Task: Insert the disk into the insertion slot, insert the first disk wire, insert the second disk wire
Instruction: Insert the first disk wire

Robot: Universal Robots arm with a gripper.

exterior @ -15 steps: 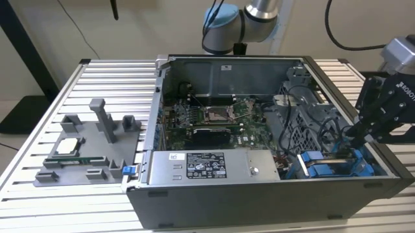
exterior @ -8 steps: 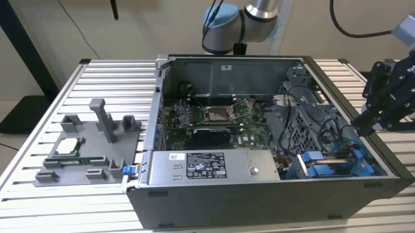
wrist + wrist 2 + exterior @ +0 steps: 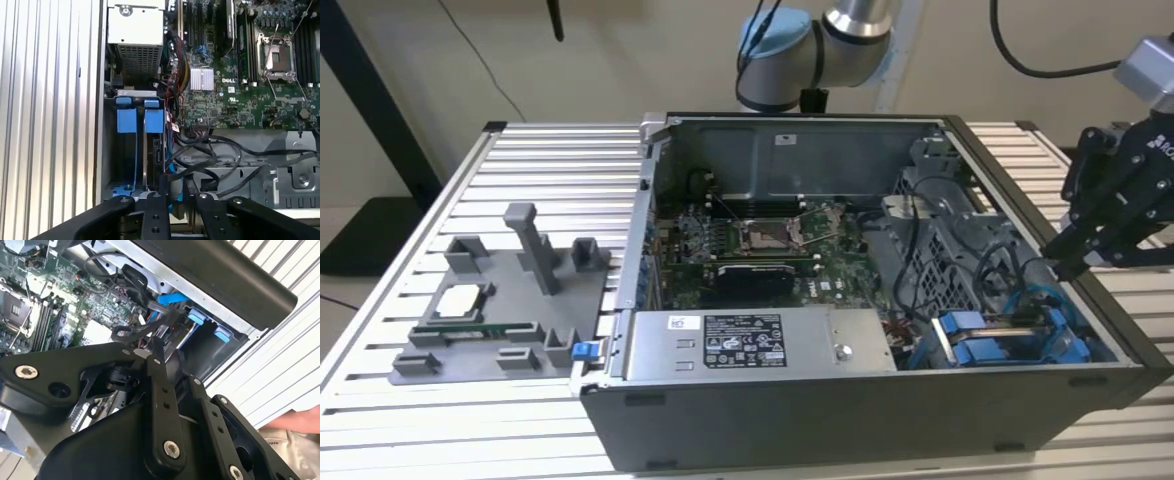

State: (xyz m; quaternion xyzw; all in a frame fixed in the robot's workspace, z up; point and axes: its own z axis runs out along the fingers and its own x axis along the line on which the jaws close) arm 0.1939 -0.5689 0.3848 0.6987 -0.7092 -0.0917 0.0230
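Exterior view, its left to its right. The slatted bench [image 3: 400,250] carries a grey fixture [image 3: 520,290] holding a processor [image 3: 460,298]. Beside it stands an open computer case [image 3: 854,420]. A labelled power-supply box [image 3: 761,342] lies along its near wall and the motherboard [image 3: 761,240] sits behind.

In the case's near corner on the exterior view's right, the disk [image 3: 987,350] sits in its blue carrier inside the insertion slot [image 3: 111,165], seated, not loose. A blue cable [image 3: 1027,292] and black cables [image 3: 215,150] run just beside it.

The gripper [image 3: 1070,262] hangs above the case's edge on the exterior view's right, over the disk corner. In the first wrist view it is close above the cables. The jaws are apart, not clamped on a wire.
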